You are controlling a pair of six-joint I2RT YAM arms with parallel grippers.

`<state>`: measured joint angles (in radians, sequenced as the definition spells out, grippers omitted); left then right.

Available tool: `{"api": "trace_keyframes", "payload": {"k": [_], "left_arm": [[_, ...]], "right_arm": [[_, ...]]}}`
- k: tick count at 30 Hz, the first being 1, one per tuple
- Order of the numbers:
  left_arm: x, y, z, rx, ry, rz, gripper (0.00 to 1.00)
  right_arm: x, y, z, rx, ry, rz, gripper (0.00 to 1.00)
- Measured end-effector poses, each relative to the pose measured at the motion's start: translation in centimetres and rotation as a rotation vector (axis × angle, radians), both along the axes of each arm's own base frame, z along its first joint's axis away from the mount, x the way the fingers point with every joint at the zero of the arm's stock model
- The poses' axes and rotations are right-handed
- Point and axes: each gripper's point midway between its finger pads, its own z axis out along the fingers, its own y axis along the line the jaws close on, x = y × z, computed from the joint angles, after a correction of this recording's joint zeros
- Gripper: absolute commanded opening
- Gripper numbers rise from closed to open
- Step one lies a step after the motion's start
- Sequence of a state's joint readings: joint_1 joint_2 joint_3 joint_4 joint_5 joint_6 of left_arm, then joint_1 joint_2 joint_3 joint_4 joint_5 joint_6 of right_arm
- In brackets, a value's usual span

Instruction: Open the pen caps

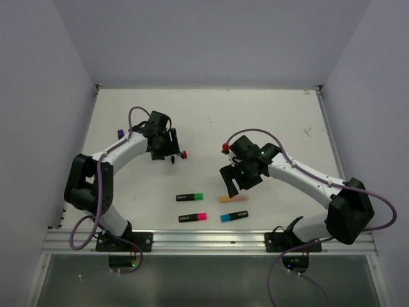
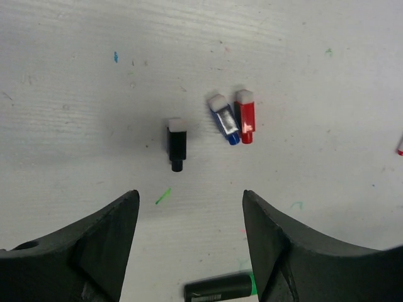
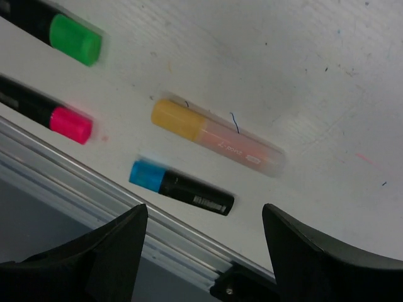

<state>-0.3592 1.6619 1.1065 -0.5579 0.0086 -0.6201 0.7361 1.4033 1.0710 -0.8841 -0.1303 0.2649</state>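
My left gripper [image 2: 190, 201] gapes wide, black cap [image 2: 177, 146] at twelve o'clock; right gripper [image 3: 204, 214] wide too, orange cap [image 3: 171, 117] at eleven.

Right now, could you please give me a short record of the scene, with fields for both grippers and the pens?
left gripper: open, empty
in its view: small black cap alone; small blue cap and small red cap side by side
right gripper: open, empty
highlighters: five lying flat, all capped
their caps: green cap, pink cap, blue cap, orange cap, purple cap
table: white, pen-marked
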Motion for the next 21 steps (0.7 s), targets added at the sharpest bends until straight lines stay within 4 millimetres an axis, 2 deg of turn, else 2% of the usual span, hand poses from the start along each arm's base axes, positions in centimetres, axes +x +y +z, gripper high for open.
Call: {"api": "trace_keyframes", "payload": {"k": [3, 8, 13, 21], "left_arm": [[-0.3, -0.6, 1.5, -0.048, -0.034, -0.008, 0.72], [-1.3, -1.4, 2.9, -0.121, -0.058, -0.035, 0.74], [-2.4, -1.8, 3.6, -0.168, -0.073, -0.059, 0.75], [-2.8, -1.8, 5.3, -0.188, -0.121, -0.067, 0.76]], "right_arm": [[-1.5, -1.7, -1.8, -0.033, 0.056, 0.006, 0.81], [-2.2, -1.5, -2.7, -0.008, 0.081, 0.038, 0.82], [-1.7, -1.0, -3.4, -0.01, 0.08, 0.054, 0.83], [-0.6, -1.7, -5.9, -0.177, 0.065, 0.074, 0.83]]}}
